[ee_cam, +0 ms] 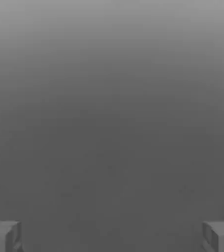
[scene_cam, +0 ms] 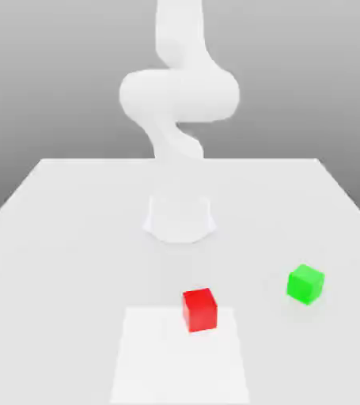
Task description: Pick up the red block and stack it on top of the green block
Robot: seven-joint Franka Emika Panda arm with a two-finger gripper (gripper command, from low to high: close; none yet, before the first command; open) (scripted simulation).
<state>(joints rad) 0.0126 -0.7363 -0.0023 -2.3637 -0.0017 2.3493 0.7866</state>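
Note:
The red block (scene_cam: 199, 308) is a small bright cube resting on the white table (scene_cam: 64, 237), near its front at the middle. The green block (scene_cam: 305, 284), a cube of like size, sits on the table toward the exterior view's right of the red one, with a clear gap between them. In the hand view my gripper (ee_cam: 112, 236) is open, its two grey fingertips (ee_cam: 3, 236) standing far apart with nothing between them. Behind them lies plain grey background, with neither block in sight there.
The arm's round white base (scene_cam: 180, 217) stands on the table behind the blocks, and its thick links (scene_cam: 179, 95) rise out of the picture's top. A paler square patch (scene_cam: 179, 360) marks the table's front, under the red block's corner.

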